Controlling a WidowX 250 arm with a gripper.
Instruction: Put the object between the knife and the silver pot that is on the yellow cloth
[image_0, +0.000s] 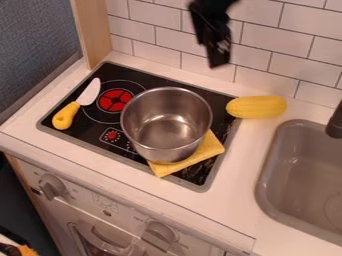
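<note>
the silver pot (167, 120) sits on the yellow cloth (190, 162). the yellow corn (257, 107) lies right of the pot — the knife (79, 103) lies left of it. the black claw (219, 65) hangs higher than the pot — i can't tell if it's apart or together. marks by the knobs (160, 234) below the pot are too tiny to read.
</note>
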